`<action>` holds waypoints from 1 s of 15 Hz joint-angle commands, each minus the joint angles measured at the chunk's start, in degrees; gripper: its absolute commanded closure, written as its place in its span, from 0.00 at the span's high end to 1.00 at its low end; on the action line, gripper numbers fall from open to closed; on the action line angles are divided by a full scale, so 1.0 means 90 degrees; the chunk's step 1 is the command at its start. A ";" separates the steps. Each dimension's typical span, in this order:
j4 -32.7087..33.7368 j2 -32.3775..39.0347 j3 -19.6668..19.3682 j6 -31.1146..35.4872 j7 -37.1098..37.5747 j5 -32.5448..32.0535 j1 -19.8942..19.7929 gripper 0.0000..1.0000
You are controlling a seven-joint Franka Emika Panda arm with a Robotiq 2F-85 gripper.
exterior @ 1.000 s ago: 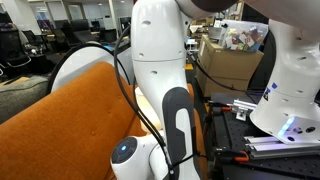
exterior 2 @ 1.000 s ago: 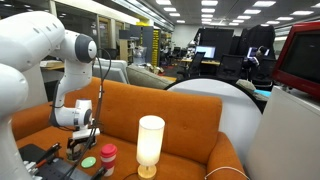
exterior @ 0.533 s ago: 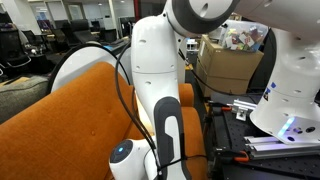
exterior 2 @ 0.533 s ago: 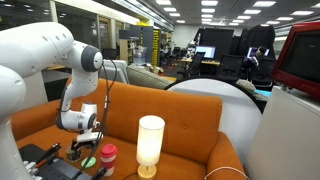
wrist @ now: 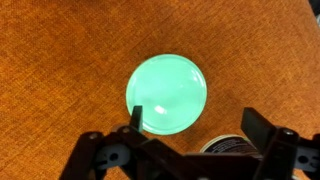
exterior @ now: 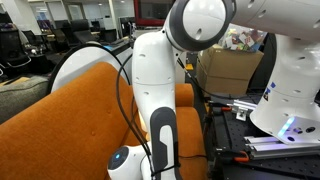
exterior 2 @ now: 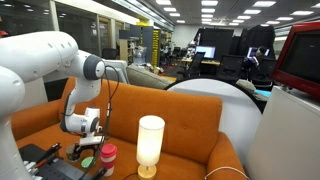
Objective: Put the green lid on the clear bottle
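Surface: coarse woven orange fabric (wrist: pixel 60 55), the seat of a sofa (exterior 2: pixel 190 120).
Room: open office with rows of ceiling lights; a cardboard box (exterior: pixel 230 65) stands behind the white arm.
Lid: the green lid (wrist: pixel 167 95) lies flat on the fabric, directly under the gripper (wrist: pixel 192 118).
Look: round, smooth, pale green, glossy with a small glare spot.
Jaws: black, spread wide, holding nothing.
Lamp: a white cylinder lamp (exterior 2: pixel 150 140) stands nearby.
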 commanded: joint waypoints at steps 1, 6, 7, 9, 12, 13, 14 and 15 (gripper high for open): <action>0.0110 0.0068 0.0022 -0.0034 0.0042 -0.0066 -0.0028 1.00; 0.0186 0.0097 0.0023 -0.0034 0.0041 -0.0064 -0.0027 1.00; 0.0186 0.0097 0.0023 -0.0034 0.0042 -0.0064 -0.0027 1.00; 0.0186 0.0097 0.0024 -0.0034 0.0042 -0.0064 -0.0027 1.00; 0.0247 0.0223 -0.0073 0.0226 0.0120 -0.0030 -0.0111 1.00; 0.0245 0.0266 -0.0105 0.0335 0.0144 -0.0024 -0.0143 1.00; 0.0259 0.0306 -0.0160 0.0421 0.0191 -0.0024 -0.0137 1.00; 0.0266 0.0340 -0.0244 0.0514 0.0270 -0.0030 -0.0081 1.00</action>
